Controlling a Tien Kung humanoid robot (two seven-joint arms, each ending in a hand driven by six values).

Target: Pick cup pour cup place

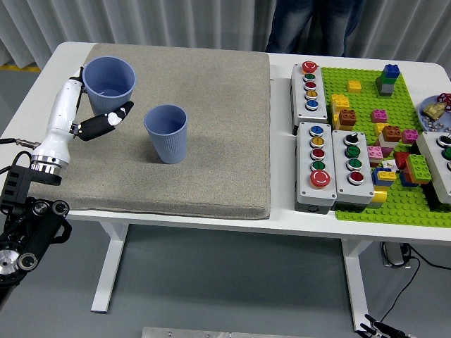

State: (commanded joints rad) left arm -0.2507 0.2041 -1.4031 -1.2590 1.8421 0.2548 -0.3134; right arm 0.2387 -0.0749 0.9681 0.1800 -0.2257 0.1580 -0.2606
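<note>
The left hand (90, 113) is grasping the held cup (109, 84), with white fingers behind its left side and the dark thumb (106, 121) pressing under its near wall. The left arm is coming in from the lower left corner and rising over the near left edge of the grey mat (211, 134). The held cup is sitting high in the hand over the far left part of the mat, mouth facing up and toward the camera, its long axis tilting slightly off vertical with the base hidden behind the thumb. Nothing can be seen inside it.

The second cup (167, 132) is standing upright on the mat just right of and nearer than the held one, mouth up, long axis vertical, apart from the hand. Open mat is lying to the right of it as far as the mat's right edge, and far of it up to the far edge.

Beyond the mat's right edge, button boxes (331, 165) and a green brick baseplate (366, 105) are crowding the right side of the white table (282, 225). A person (313, 24) is standing at the far side.
</note>
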